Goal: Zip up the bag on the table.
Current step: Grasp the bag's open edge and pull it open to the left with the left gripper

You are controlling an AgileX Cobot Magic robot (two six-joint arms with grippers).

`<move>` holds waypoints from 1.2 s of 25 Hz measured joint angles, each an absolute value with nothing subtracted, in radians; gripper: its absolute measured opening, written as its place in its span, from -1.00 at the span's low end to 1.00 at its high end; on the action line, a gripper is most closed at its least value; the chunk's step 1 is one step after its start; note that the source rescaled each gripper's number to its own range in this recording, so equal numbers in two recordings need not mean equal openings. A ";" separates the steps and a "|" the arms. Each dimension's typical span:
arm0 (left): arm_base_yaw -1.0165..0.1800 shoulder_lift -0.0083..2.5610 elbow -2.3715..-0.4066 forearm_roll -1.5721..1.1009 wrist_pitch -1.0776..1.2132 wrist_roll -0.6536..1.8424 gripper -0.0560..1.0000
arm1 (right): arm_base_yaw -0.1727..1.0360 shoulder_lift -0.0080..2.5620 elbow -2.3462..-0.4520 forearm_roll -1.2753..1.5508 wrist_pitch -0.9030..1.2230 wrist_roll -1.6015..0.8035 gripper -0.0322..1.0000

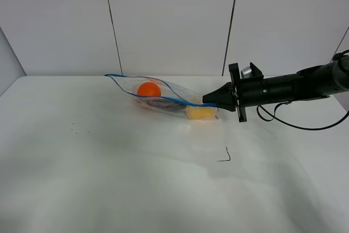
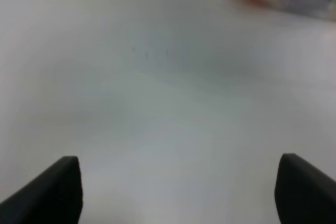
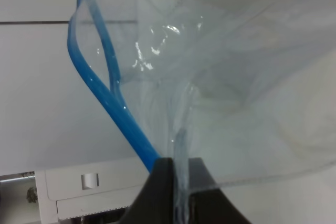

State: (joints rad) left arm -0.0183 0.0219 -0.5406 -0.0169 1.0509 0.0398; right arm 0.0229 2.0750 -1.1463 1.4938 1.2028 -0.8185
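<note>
Clear, crinkly plastic is what my right pincer point(image 3: 177, 167) has hold of. Its two dark fingers are pressed together on the end of the bag point(image 1: 163, 97), with the film pinched between them. The blue strip point(image 3: 105, 93) runs into the tips from one side. Further from the tips the strip splits into two glossy bands that bow apart, so the mouth gapes there.

The bag lies on the table point(image 1: 136, 184) straight ahead of this pincer, stretching away from it. Through the film I see a round orange point(image 1: 148, 89) toward the far end and a yellow fruit point(image 1: 199, 113) just beside the fingertips. Between them is a dark purple eggplant point(image 1: 162, 104), so blurred by wrinkles that I can't make out its outline. The table is white and matte. A thin black hook mark point(image 1: 225, 155) sits on it, off to one side of the pincer and apart from the bag.

My left pincer point(image 2: 178, 160) is spread wide over bare table. Only its two black fingertips show, cut off by the frame, and the view is soft. Far ahead of it, also cut off, are an orange blob and a grey-purple smear.
</note>
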 joint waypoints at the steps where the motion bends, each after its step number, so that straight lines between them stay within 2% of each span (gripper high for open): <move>1: -0.018 0.047 -0.573 -0.018 1.051 0.040 1.00 | 0.023 2.075 -1.146 1.494 1.203 -0.819 -0.93; 9: -0.018 0.472 -0.918 -0.018 1.046 0.162 1.00 | 0.023 2.075 -1.146 1.494 1.203 -0.814 -0.93; 16: -0.018 0.843 -1.163 -0.018 1.031 0.510 1.00 | 0.023 2.075 -1.146 1.494 1.203 -0.806 -0.93; 20: -0.018 0.992 -1.207 -0.051 0.901 0.775 1.00 | 0.023 2.075 -1.146 1.501 1.203 -0.804 -0.93; 24: -0.038 1.105 -1.208 -0.210 0.768 0.986 1.00 | 0.023 2.075 -1.146 1.507 1.203 -0.804 -0.93; 30: -0.156 1.225 -1.208 -0.276 0.599 1.246 1.00 | 0.023 2.075 -1.146 1.522 1.203 -0.804 -0.93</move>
State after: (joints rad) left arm -0.1564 1.2248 -1.2076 -0.2758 0.5993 1.2456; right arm 0.0229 2.0750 -1.1463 1.5224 1.2028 -0.8037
